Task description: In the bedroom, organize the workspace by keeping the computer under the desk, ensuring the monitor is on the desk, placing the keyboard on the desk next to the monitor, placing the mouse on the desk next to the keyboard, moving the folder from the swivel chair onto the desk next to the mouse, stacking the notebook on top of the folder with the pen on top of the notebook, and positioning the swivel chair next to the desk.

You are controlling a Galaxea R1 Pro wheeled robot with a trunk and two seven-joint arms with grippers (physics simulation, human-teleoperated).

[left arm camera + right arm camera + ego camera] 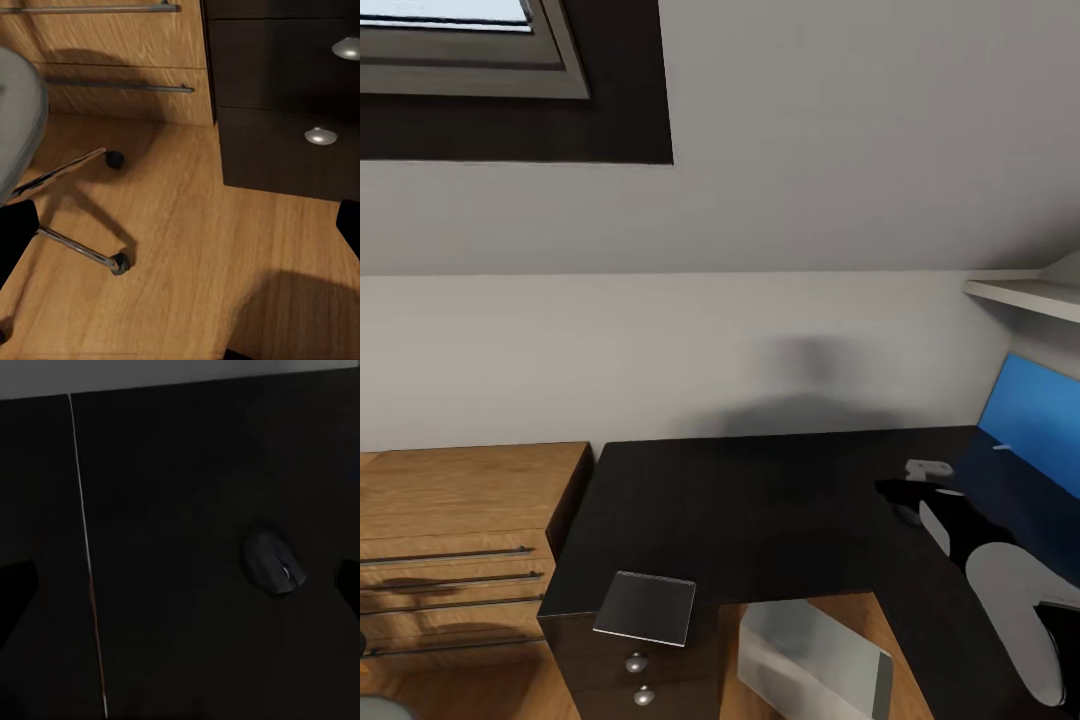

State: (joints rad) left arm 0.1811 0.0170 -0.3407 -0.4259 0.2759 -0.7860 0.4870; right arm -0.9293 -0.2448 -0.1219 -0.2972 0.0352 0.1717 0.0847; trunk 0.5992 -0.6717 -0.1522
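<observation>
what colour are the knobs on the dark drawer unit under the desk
Silvery metal, round knobs on the near-black drawer unit; they show best in the left wrist view.

Notebook (646, 607) on desk (760, 500) corner

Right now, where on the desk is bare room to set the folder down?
The desk is bare across its middle, between the notebook at the front left corner and the mouse. The right end is crowded by the right gripper above the mouse.

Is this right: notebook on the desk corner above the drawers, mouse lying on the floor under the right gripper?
Not quite. The mouse lies on the black desk, as the right wrist view shows. The notebook does sit on the desk corner above the drawers.
</observation>
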